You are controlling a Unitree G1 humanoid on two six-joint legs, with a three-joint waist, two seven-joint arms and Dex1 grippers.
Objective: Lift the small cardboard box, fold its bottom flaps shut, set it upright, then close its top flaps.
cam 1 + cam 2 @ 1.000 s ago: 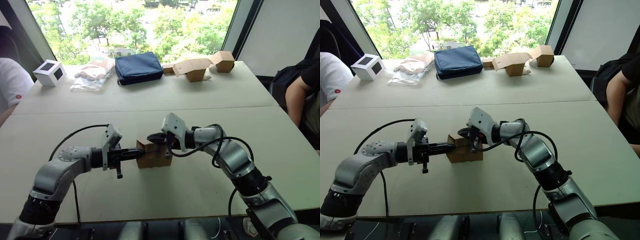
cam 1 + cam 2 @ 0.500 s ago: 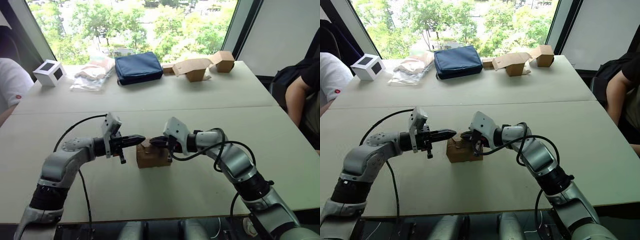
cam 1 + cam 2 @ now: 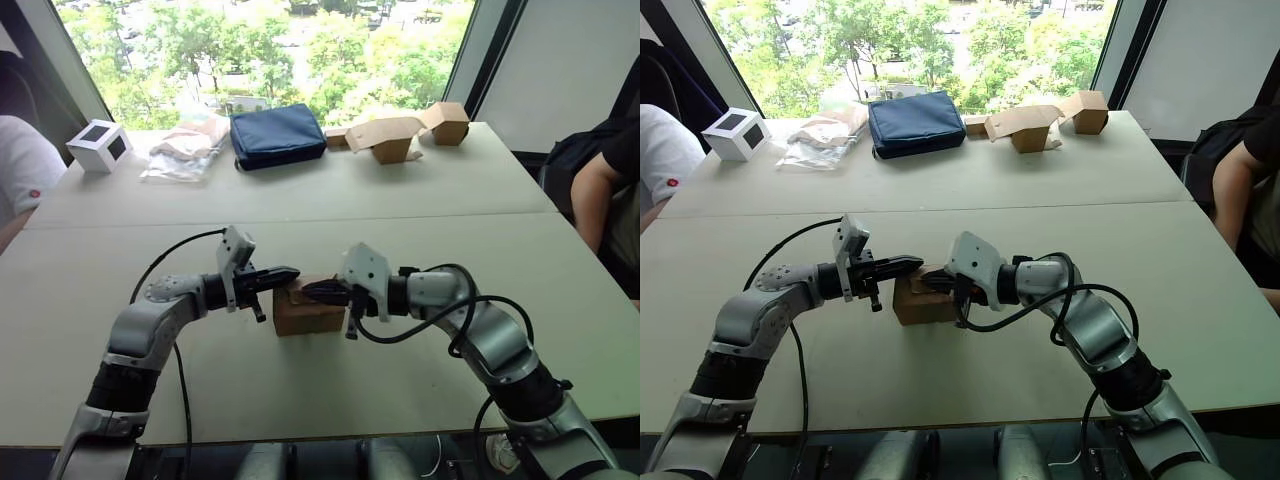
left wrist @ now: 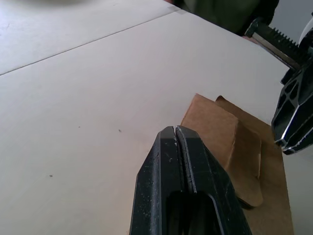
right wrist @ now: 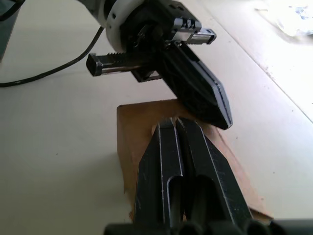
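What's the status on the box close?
Left gripper and right gripper both shut, empty, tips over the box. Box upright on table, top flaps not flat yet. Nothing in the way.

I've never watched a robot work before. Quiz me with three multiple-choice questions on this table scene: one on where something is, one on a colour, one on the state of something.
1. Where does the small cardboard box stand?
A. On the near table, between the two grippers
B. At the far edge by the window
C. In a person's hand

2. What colour is the zipped pouch at the far side?
A. Red
B. Dark blue
C. Yellow

3. How are the left gripper's fingers?
A. Spread wide
B. Clamped on a flap
C. Pressed shut with nothing between them

Answers: 1 A, the box sits on the table with the left gripper and the right gripper at its top from either side. 2 B, the pouch is navy. 3 C, the left wrist view shows the fingers meeting above the box.
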